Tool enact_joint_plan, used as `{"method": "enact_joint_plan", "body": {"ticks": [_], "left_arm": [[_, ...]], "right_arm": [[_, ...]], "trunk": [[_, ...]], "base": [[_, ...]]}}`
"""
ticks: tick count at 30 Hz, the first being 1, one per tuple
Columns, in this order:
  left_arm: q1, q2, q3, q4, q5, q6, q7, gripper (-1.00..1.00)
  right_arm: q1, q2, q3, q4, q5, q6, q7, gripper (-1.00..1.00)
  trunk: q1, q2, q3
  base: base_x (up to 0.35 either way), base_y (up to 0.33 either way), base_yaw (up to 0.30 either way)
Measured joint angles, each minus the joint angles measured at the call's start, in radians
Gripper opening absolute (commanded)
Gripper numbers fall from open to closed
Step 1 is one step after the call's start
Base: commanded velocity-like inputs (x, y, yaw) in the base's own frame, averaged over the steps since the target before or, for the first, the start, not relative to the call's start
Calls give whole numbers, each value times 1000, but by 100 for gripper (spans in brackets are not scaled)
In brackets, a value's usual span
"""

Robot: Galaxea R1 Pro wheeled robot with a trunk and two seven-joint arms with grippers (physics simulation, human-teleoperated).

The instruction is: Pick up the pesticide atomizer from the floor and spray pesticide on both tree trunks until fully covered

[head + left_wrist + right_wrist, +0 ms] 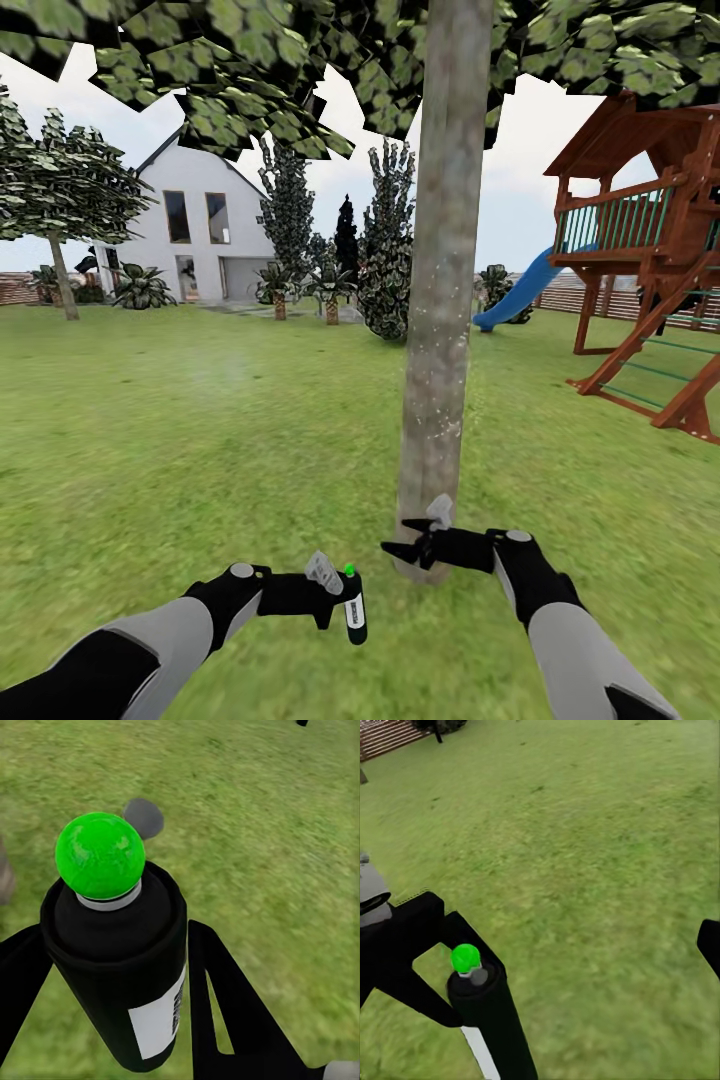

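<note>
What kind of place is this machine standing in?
Most likely a home's back garden: a wide lawn runs to a white house, a wooden playset with a blue slide stands to one side, and a tree trunk rises close ahead.

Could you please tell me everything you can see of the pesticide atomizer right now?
The pesticide atomizer is a small dark cylinder with a white barcoded label on its side, a pale collar and a round bright green cap on top. It stands upright between the fingers of the left gripper, held above the lawn, just short of the near tree trunk.
</note>
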Motion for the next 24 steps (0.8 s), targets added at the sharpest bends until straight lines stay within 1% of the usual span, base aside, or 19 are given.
{"method": "enact_joint_plan", "body": {"ticks": [2, 4, 5, 9, 12, 15, 16, 20, 24], "left_arm": [[0, 0, 0, 0, 0, 0, 0, -100], [0, 0, 0, 0, 0, 0, 0, -100], [0, 0, 0, 0, 0, 0, 0, -100], [0, -1, -1, 0, 0, 0, 0, -100], [0, -10, -1, 0, 0, 0, 0, -100], [0, -20, -1, 0, 0, 0, 0, -100], [0, -22, -1, 0, 0, 0, 0, -100], [0, -29, -2, 0, 0, 1, 0, -100], [0, -44, -1, 0, 0, 1, 0, -100]], "right_arm": [[0, 2, -1, 0, -1, -8, 2, 100], [0, 3, -3, 1, -1, -59, 3, 100], [0, 3, -3, 1, -1, -71, 2, 100], [1, 3, -3, 2, -1, -77, 3, 100], [1, 5, -3, 4, -1, -78, 4, 100], [2, 14, 2, 31, -1, -77, 4, 100], [2, 16, 14, 41, -1, -77, 4, 100], [2, 16, 26, 48, -1, -76, 3, 100], [2, 17, 29, 48, -1, -76, 3, 100]], "trunk": [[0, 0, 0], [0, 0, 0], [0, 0, 0], [0, 0, 0], [0, 0, 0], [0, 0, 0], [0, 0, 0], [0, 0, 0], [0, 0, 0]], "base": [[0, 0, 0], [0, 0, 0], [0, 0, 0], [0, 0, 0], [0, 0, 0], [0, 0, 0], [0, 0, 0], [0, 0, 0], [0, 0, 0]]}}
